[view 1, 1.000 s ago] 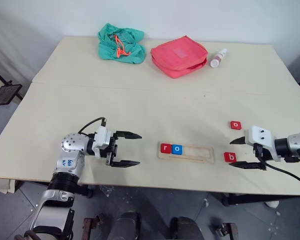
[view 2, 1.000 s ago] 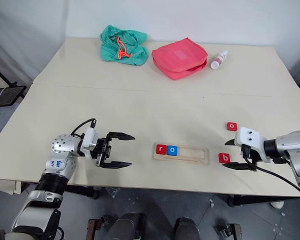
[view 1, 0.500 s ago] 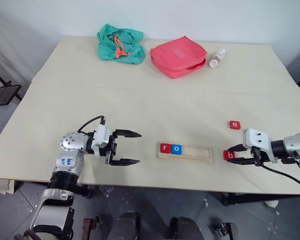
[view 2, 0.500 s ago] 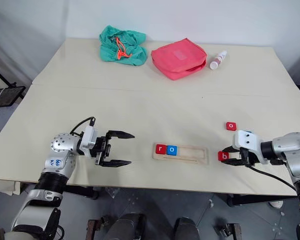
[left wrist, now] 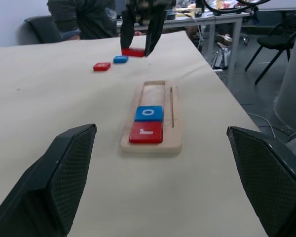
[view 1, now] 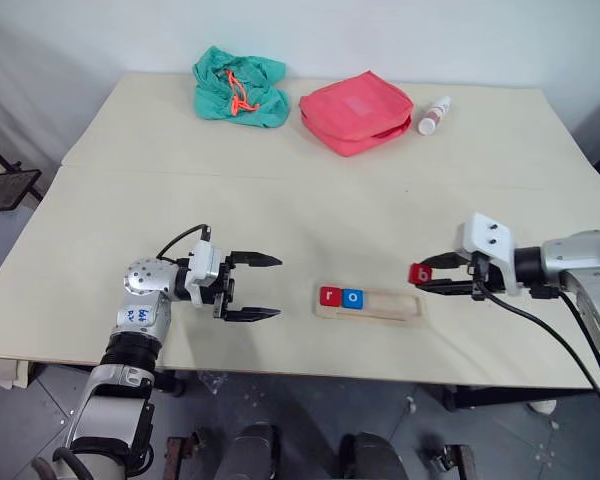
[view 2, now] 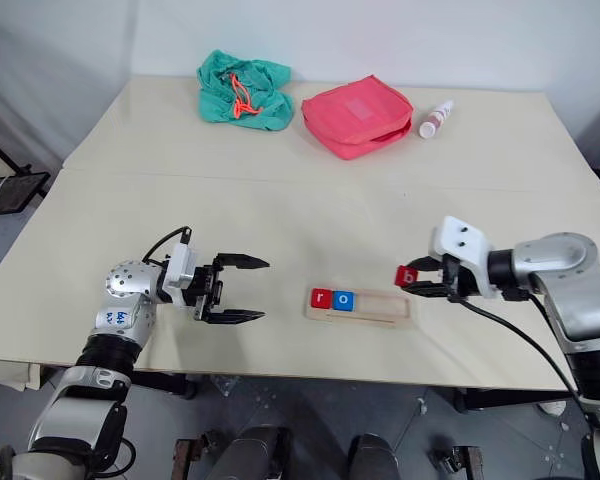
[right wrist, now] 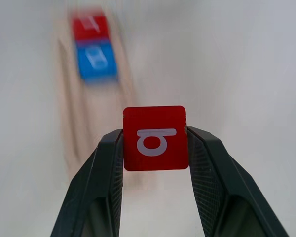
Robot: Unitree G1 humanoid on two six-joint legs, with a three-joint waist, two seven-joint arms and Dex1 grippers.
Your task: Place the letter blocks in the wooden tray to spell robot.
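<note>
Now my right claw (view 1: 421,277) grips the red b block (right wrist: 155,138) between its fingers, above the right end of the wooden tray (view 1: 371,303) near the tabletop's (view 1: 280,210) front edge. The red r block (view 1: 330,296) and blue o block (view 1: 352,298) sit at the tray's left end. My left claw (view 1: 268,287) is open.

Red block (view 1: 329,296) reads "r", blue (view 1: 352,297) "o", held red (right wrist: 155,138) apparently "b".

Each arm is clad in silver metal, with a white block behind the two black fingers. Blue marks are seen on the left arm's (view 1: 145,300) round joint. Black cables are looped behind both white blocks.
</note>
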